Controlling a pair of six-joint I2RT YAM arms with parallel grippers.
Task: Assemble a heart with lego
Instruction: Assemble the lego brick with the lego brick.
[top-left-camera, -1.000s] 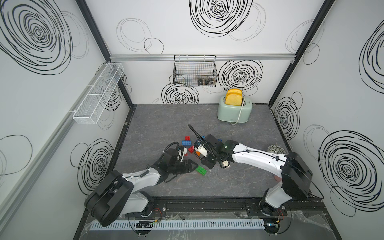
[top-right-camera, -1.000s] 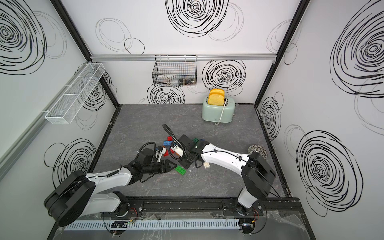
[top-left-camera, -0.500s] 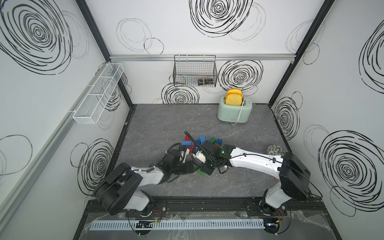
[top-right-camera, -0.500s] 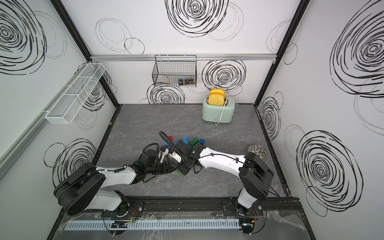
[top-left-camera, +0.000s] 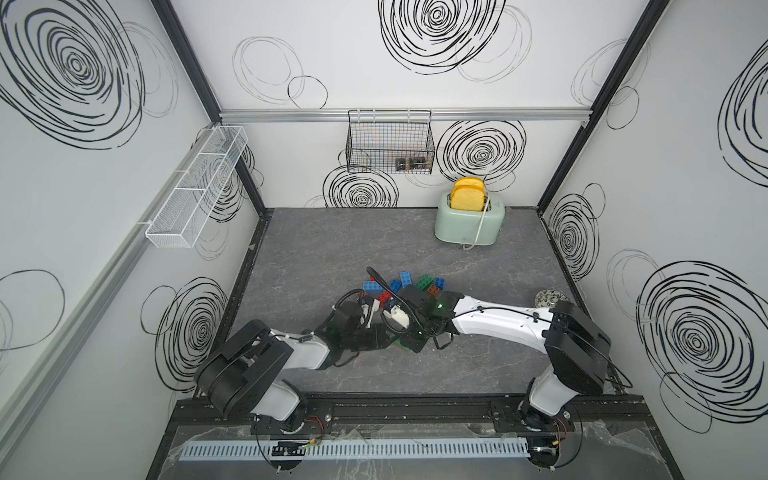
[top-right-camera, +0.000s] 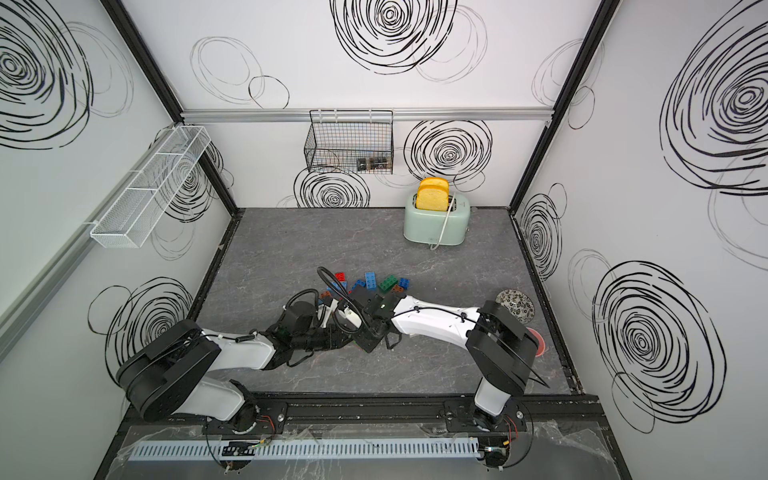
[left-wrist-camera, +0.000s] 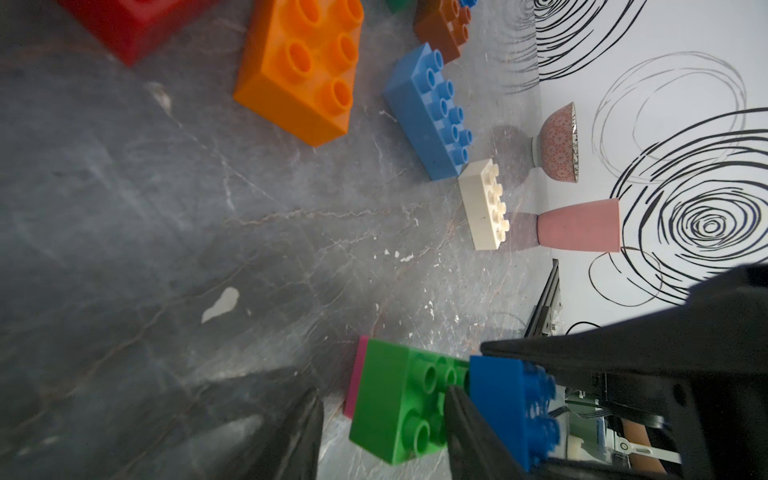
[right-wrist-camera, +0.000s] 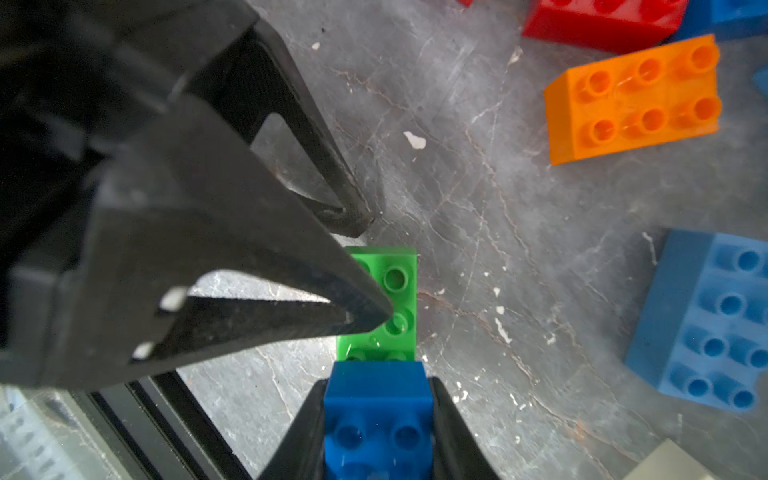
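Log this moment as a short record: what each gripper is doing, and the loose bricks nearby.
right gripper: shut on the dark blue brick
left gripper: open, fingers either side of the green brick
contact: dark blue brick over one end of the green brick's studs; seating unclear
under green brick: pink piece
loose nearby: orange brick, white brick
back of table: toaster

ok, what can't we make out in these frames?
Join between blue brick and green brick: right wrist view, the blue brick itself covers it.
Pink piece against the green brick: left wrist view, only an edge shows.
Wire basket contents: both top views, too small.
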